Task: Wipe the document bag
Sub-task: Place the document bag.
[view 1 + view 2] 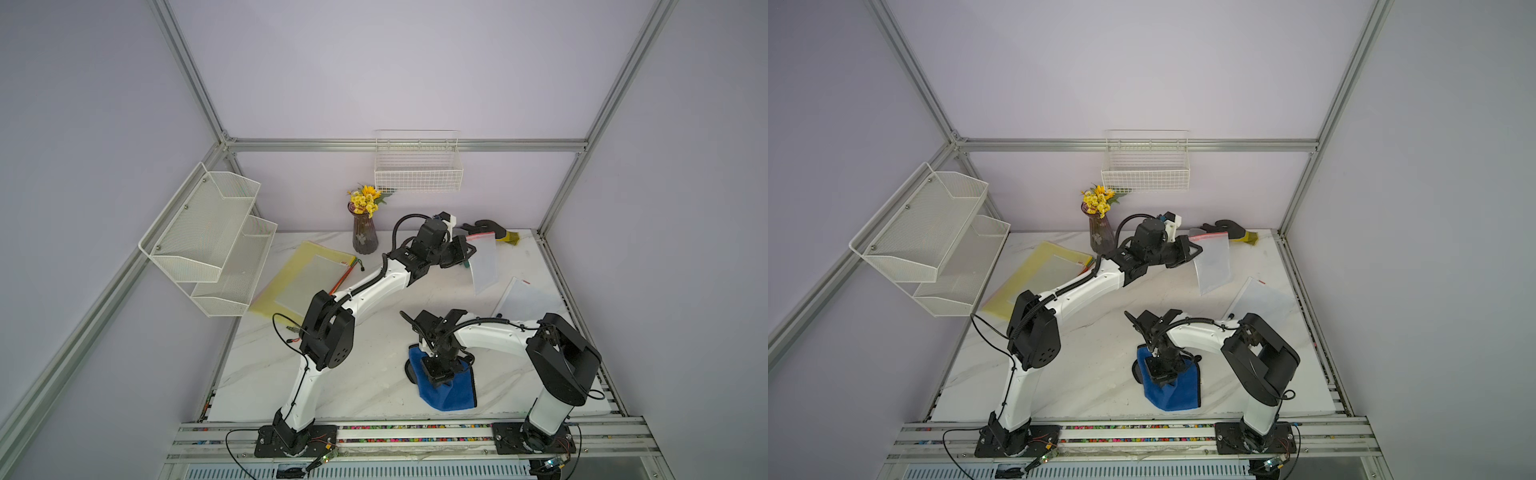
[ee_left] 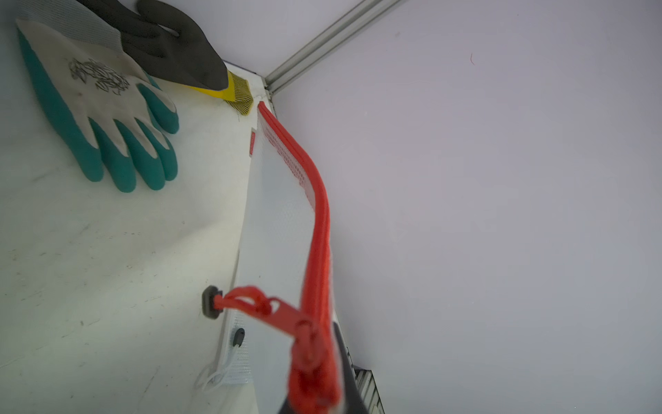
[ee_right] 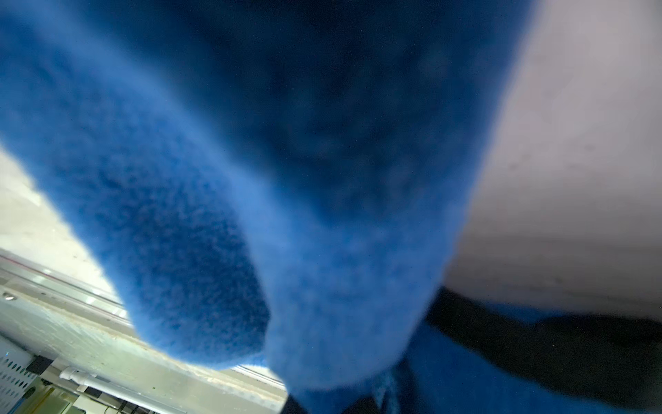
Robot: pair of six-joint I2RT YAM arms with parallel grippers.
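A white mesh rack (image 1: 208,237) hangs over the left edge of the surface (image 1: 353,395). A yellow zip bag (image 1: 291,278) lies flat in the far left corner. A dark vase (image 1: 365,237) of yellow flowers stands just beside it at the far edge.

Near the front edge, right of the middle, the right pincer (image 1: 436,372) points down. It is clamped tight on a blue cloth (image 1: 451,392), which drapes onto the surface and fills the right wrist view (image 3: 286,179).

Towards the far right corner, the left pincer (image 1: 468,259) is closed on the red zip edge of the clear document bag (image 1: 484,266). The bag hangs on edge, and its lowest corner seems to clear the surface, though neither top view settles that.

A black and yellow glove (image 1: 486,229) lies in that corner. A teal glove (image 2: 96,107) lies beside it in the left wrist view. A second clear bag (image 1: 528,297) lies flat by the right edge.
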